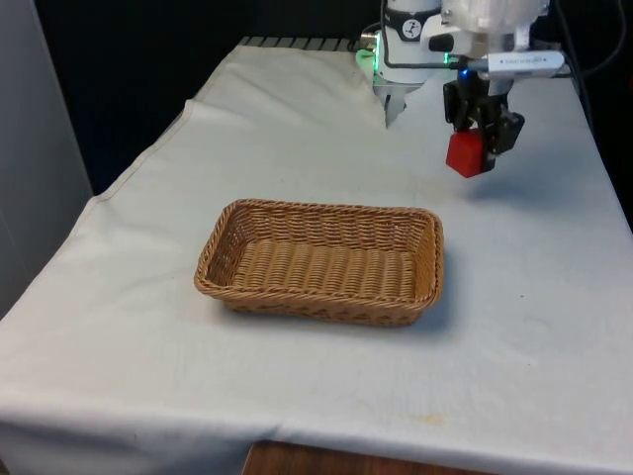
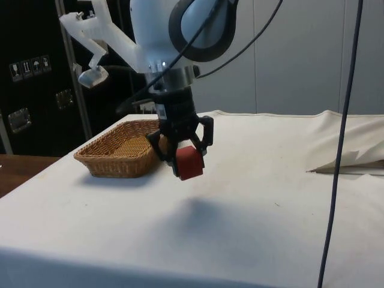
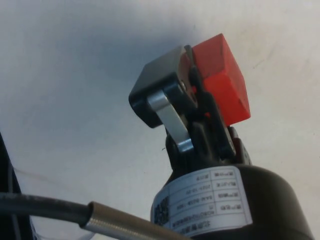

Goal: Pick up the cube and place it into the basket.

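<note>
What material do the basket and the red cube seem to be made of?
The basket looks like woven wicker or rattan, tan and matte: interlaced strands and a braided rim show. The red cube, held in the end effector, looks like painted wood or hard plastic: smooth flat faces, sharp edges, slight sheen. Which of the two, I cannot tell.

A white label [image 3: 207, 202] on the gripper's round body carries small print, too blurred to read. Small stickers [image 2: 27, 67] on the dark cabinet show symbols, also unreadable.

white cloth [image 1: 297, 396] covers table | dark cabinets [image 2: 30, 78] behind | wooden edge [image 1: 326, 461] under cloth's hem
</note>
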